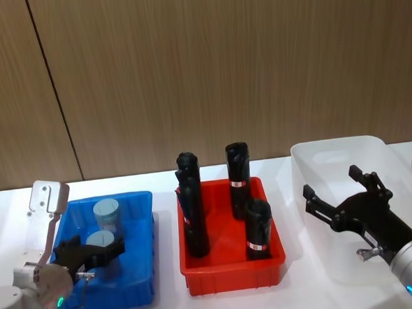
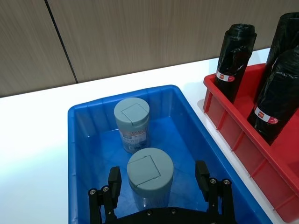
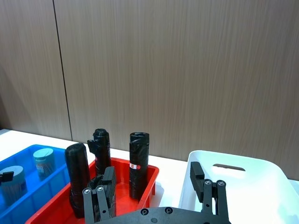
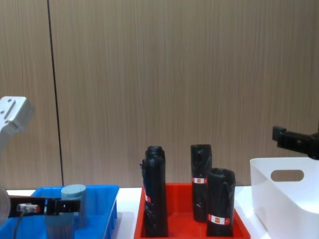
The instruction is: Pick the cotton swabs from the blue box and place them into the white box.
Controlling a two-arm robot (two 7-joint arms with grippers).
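The left pincer [image 1: 93, 251] is down inside the blue box [image 1: 144, 235], which sits on the white counter [image 1: 169, 269] at the robot's left. Its two black fingers [image 2: 114, 181] are spread apart and stand on either side of the nearer tub of cotton swabs [image 2: 150, 170]. In the left wrist view a strip of blue floor shows between each finger and the tub's wall, so the pincer brackets the tub without clamping it. That tub stands upright with its round grey-blue lid facing up.

A second tub [image 2: 132, 116] stands upright just behind the first, toward the far wall of the blue box. Its pale label faces the wrist camera, and it is free of the pincer. The two tubs stand close together, and whether they touch cannot be told.

The right pincer [image 1: 328, 179] hangs over the near left part of the white box [image 1: 338, 143], which stands at the robot's right. Its fingers are wide open and hold nothing. In the chest view it shows above the box's rim, not down inside it. The oval handle cutout of the white box shows in the right wrist view.

Between the two boxes lies a red tray [image 1: 231, 272] holding four upright black rolls [image 1: 239, 177] with red and white labels. A brown wood-panelled wall [image 1: 200, 64] rises behind the counter.
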